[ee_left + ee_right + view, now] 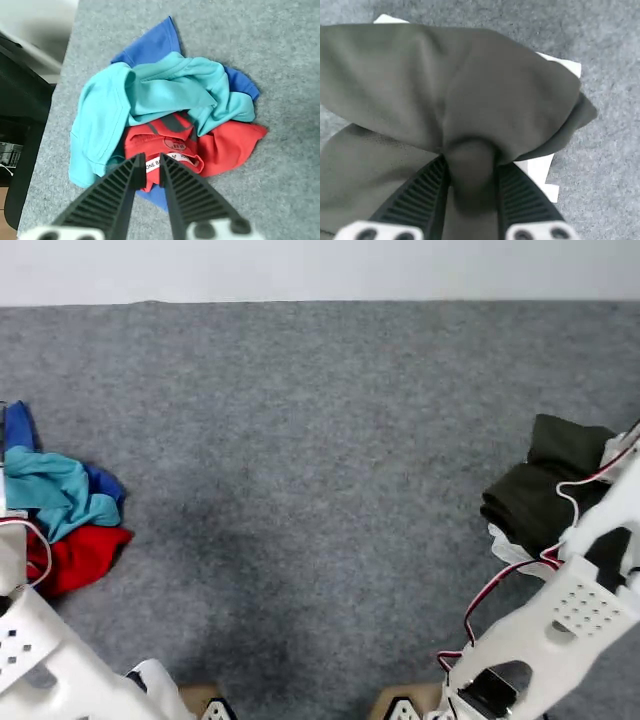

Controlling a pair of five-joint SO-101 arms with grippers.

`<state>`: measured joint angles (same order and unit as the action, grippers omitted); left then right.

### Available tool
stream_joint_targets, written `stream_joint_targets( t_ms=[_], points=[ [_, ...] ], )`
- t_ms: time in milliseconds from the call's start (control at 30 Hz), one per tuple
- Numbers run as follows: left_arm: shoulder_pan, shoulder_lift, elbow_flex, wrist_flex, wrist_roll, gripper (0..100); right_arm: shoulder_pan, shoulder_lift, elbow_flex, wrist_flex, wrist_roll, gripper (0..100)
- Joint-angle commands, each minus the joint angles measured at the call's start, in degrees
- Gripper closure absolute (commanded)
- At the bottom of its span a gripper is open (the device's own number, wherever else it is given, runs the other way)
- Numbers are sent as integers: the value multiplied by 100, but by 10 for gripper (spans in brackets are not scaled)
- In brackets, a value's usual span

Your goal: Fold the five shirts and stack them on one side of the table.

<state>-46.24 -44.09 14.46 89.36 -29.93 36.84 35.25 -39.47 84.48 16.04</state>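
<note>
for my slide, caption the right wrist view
Right gripper pinches a fold of the dark olive cloth shirt over white cloth

- We see a table with a grey, felt-like covering across its whole top.
- At 9 o'clock in the high view lies a loose heap. A blue shirt is spread on the table at the bottom. A red shirt spills onto the surface on the heap's 6 o'clock side. A teal shirt is crumpled over both.
- At 3 o'clock a white shirt lies on the table, its edges peeking out beneath a dark green shirt.
</note>
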Motion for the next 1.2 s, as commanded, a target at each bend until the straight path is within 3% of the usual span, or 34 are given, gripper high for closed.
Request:
stream_joint_targets(
  t_ms=[0,133,367,467,567,600,667,767,1033,1167],
  points=[
    [9,-79,-22,-79,-44,942,127,-127,-88,-119,-158,807],
    [9,-79,-22,-79,-53,942,119,-365,-554,154,-747,724],
    [9,-79,-22,-70,-53,942,-145,-743,-1196,1253,-826,715],
    [9,-79,-22,-70,-53,942,-400,-725,-1169,1859,-826,779],
    [9,-79,-22,-70,-53,942,-629,-716,-835,1798,-782,978],
    [9,-79,-22,-70,-53,942,-760,-708,-721,1824,-765,997],
    [9,-79,-22,-70,-53,942,-963,-708,-378,1824,-809,948],
    [9,-79,-22,-70,-53,942,-1244,-673,62,1710,-1002,994],
    [9,-70,-22,-70,-53,942,-2018,497,527,1684,-1116,990],
    [9,-70,-22,-70,-53,942,-2079,699,404,1736,-1116,990]
  ],
)
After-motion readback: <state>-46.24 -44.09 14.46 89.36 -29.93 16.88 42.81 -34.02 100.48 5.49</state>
